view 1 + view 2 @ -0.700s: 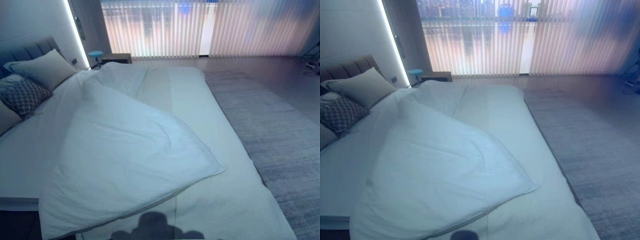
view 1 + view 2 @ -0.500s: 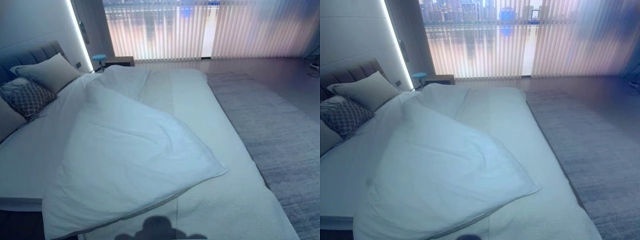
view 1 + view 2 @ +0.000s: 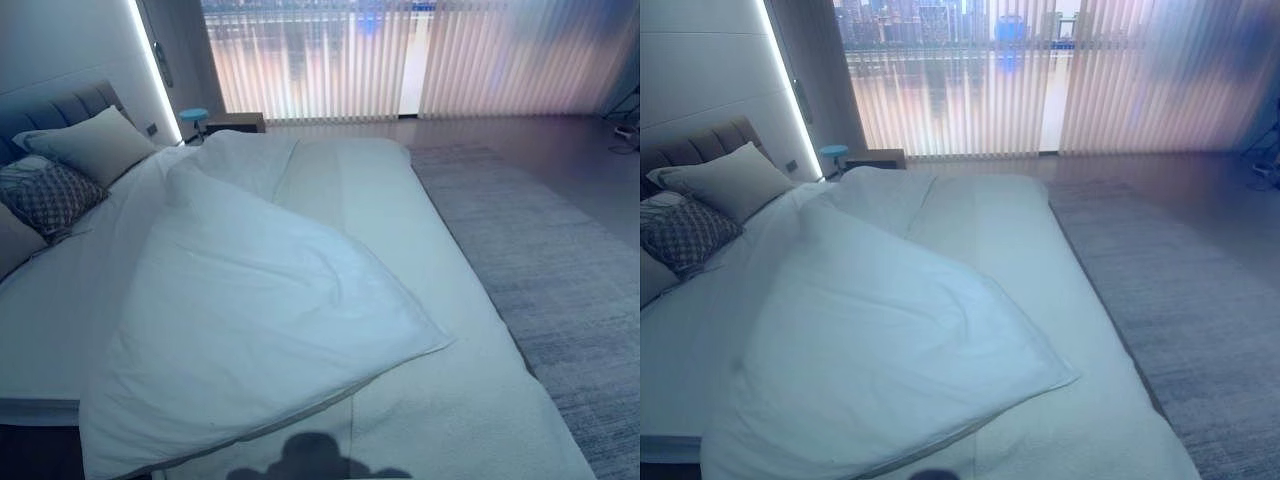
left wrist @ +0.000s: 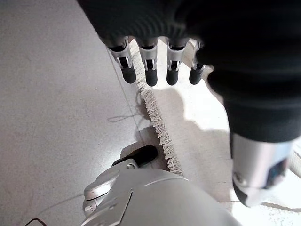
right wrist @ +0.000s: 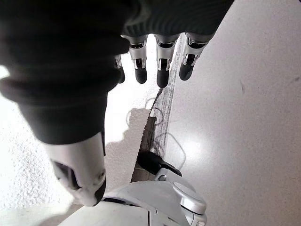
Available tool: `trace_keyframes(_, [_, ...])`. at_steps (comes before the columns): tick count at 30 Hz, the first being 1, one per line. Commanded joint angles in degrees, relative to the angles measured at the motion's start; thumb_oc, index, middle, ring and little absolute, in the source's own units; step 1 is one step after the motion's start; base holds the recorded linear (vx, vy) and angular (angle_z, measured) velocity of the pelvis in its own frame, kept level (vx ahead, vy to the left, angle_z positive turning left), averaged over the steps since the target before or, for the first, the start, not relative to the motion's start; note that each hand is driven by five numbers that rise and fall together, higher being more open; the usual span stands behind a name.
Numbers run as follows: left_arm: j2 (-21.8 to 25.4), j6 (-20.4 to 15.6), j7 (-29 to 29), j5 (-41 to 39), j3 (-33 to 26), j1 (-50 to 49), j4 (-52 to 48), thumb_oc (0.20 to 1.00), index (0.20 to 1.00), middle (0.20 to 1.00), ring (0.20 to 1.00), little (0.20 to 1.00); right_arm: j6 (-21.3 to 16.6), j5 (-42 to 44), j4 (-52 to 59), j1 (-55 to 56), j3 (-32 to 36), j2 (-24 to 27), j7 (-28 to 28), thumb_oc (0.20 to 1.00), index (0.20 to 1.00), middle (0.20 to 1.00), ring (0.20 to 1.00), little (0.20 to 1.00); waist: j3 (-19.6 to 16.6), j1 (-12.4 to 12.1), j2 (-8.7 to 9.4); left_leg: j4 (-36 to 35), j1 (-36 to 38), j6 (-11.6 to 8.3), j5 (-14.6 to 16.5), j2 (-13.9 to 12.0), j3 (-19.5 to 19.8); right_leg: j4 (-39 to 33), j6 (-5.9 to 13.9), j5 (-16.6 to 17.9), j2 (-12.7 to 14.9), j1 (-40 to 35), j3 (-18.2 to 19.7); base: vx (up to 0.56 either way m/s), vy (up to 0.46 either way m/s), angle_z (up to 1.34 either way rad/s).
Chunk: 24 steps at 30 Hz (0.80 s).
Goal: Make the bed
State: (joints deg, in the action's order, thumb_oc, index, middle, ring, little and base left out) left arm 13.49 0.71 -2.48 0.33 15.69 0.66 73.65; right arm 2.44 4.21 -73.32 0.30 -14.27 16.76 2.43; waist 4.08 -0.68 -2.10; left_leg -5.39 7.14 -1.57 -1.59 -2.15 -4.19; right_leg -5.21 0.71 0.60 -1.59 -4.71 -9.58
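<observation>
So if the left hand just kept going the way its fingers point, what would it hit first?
Most likely the fringed edge of the pale rug, or the grey floor beside it. The left hand hangs open, holding nothing; how far off is unclear.

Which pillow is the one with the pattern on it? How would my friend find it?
Start at the grey padded headboard at the bed's head end, on the left side of the head views. Pillows lean there in a row. The patterned pillow sits just nearer than the big plain pillow; it is the darker one, covered in a criss-cross diamond pattern, while its neighbours are plain and pale.
</observation>
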Motion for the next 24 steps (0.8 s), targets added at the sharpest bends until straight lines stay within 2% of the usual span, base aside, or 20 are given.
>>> trace_keyframes(1, [-0.5,-0.8,-1.2,-2.6,-1.7,3.3,1.9,1.0,1.0,1.0,1.0,1.0,-2.2,9.3,2.6,-4.3,1.5,-1.1,0.6,1.0,1.0,1.0,1.0,1.0,2.2,1.1,2.28,0.4,-1.2,0.64,2.1,4.6,-0.5,0.8,5.14,1.6,3.2,-0.7,3.0,0.0,0.0,0.0])
trace_keyframes(2, [-0.6,-1.0,-1.4,-3.3,-1.7,3.4,1.5,1.0,1.0,1.0,1.0,1.0,-2.8,14.2,5.8,-4.9,2.4,-1.5,0.6,1.0,1.0,1.0,1.0,1.0,2.7,1.1,2.06,0.4,-1.7,0.6,1.9,4.6,-0.7,0.7,5.23,1.8,3.3,-0.3,3.1,0.0,0.0,0.0])
trace_keyframes(4, [-0.6,-1.0,-1.6,-3.6,-1.5,3.6,1.2,1.0,1.0,1.0,1.0,1.0,-3.1,15.9,7.4,-5.3,2.7,-1.5,0.7,1.0,1.0,1.0,1.0,1.0,3.0,1.1,1.98,0.4,-2.0,0.57,1.8,4.6,-0.7,0.7,5.29,1.9,3.3,0.1,3.1,-0.02,0.008,-0.01])
trace_keyframes(9, [-0.8,-1.3,-2.9,-5.7,0.8,6.1,-0.1,1.0,1.0,1.0,1.0,1.0,-5.3,28.3,13.6,-10.6,3.3,-1.4,2.4,1.0,1.0,1.0,1.0,1.0,6.1,0.9,1.35,0.4,-5.5,0.38,0.6,4.5,-0.6,1.5,5.39,2.5,3.7,3.8,2.7,-0.1,0.022,0.0])
trace_keyframes(15, [-1.5,-1.6,-5.3,-9.0,4.8,9.8,-2.0,1.0,1.0,1.0,1.0,1.0,-8.5,41.5,21.0,-20.6,2.3,-2.1,6.9,1.0,1.0,1.0,1.0,1.0,10.5,-0.3,0.69,0.4,-10.8,0.34,-1.5,4.8,-0.4,2.3,5.37,4.0,4.2,9.5,3.0,-0.08,0.015,0.02])
trace_keyframes(19, [-1.9,-1.5,-6.0,-10.8,5.5,10.6,-2.8,1.0,1.0,1.0,1.0,1.0,-9.8,44.7,23.1,-24.6,2.2,-2.1,9.2,1.0,1.0,1.0,1.0,1.0,12.1,-0.9,0.52,0.8,-13.2,0.37,-2.0,5.0,-0.3,2.4,5.32,4.7,4.4,11.7,3.2,0.0,0.001,0.01])
trace_keyframes(24, [-2.5,-1.4,-6.7,-13.6,7.0,11.1,-3.8,1.0,1.0,1.0,1.0,1.0,-11.2,49.6,19.3,-33.9,4.2,-1.3,12.5,1.0,1.0,1.0,1.0,1.0,14.0,-2.2,-0.09,0.8,-16.4,0.33,-2.7,5.2,0.2,2.3,5.26,5.3,4.4,14.7,3.1,0.01,0.003,0.02])
